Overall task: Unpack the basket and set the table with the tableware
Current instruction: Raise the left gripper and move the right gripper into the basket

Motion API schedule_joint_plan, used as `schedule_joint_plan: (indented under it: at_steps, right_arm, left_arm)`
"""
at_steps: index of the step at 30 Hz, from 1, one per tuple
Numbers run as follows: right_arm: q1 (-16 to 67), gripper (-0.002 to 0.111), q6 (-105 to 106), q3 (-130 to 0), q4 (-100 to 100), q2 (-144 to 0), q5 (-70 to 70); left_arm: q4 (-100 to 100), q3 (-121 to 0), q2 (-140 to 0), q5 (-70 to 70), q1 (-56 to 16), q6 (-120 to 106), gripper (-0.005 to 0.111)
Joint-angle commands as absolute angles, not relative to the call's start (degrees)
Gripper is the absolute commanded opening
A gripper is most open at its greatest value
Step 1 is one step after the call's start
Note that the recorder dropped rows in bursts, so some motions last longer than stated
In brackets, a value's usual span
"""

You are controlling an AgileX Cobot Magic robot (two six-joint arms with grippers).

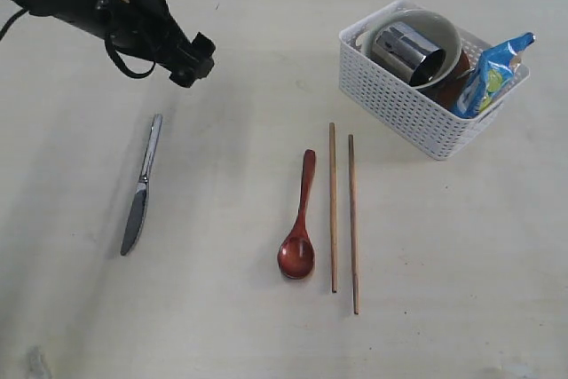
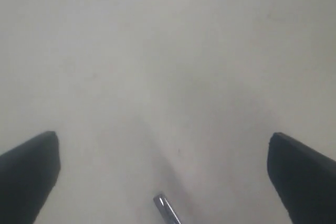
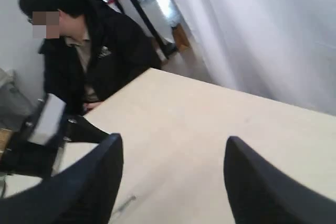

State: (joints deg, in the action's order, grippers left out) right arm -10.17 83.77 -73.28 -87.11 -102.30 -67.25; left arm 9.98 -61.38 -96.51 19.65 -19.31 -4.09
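Chopsticks (image 1: 333,210) lie near the basket (image 1: 399,104) holding bowl (image 1: 444,24), cup (image 1: 406,52) and blue packet (image 1: 493,73)

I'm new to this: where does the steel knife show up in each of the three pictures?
Exterior view: the steel knife lies flat on the left part of the table, far left of the wooden spoon.
Left wrist view: only one steel end of it shows, between the open jaws.
Right wrist view: cannot tell; a faint grey streak on the tabletop might be it.
Shared landmark: the pale table.
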Motion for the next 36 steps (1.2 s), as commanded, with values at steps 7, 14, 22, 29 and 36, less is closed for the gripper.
schedule_joint_plan:
  at_steps: [7, 14, 22, 29, 36]
  right_arm:
    - [-7.77, 0.055, 74.34, -73.27, -64.62, -101.79, -48.67]
    - [-0.94, 0.055, 65.60, -73.27, -46.34, -99.40, -43.68]
    - [8.93, 0.055, 55.23, -73.17, -20.03, -98.62, -37.95]
    - [11.58, 0.055, 55.66, -71.92, -15.42, -98.51, -36.38]
    - [11.46, 0.055, 52.16, -69.79, -6.96, -98.51, -34.64]
  left_arm:
    - [10.09, -61.35, -96.18, 7.33, -19.71, -7.71, 0.105]
    - [9.64, -61.35, -96.18, 7.69, -19.71, -7.71, 0.105]
    - [9.64, -61.35, -96.18, 7.69, -19.71, -7.71, 0.105]
    - [9.63, -61.35, -96.18, 7.45, -19.71, -7.71, 0.105]
    - [9.63, -61.35, -96.18, 7.35, -19.71, -7.71, 0.105]
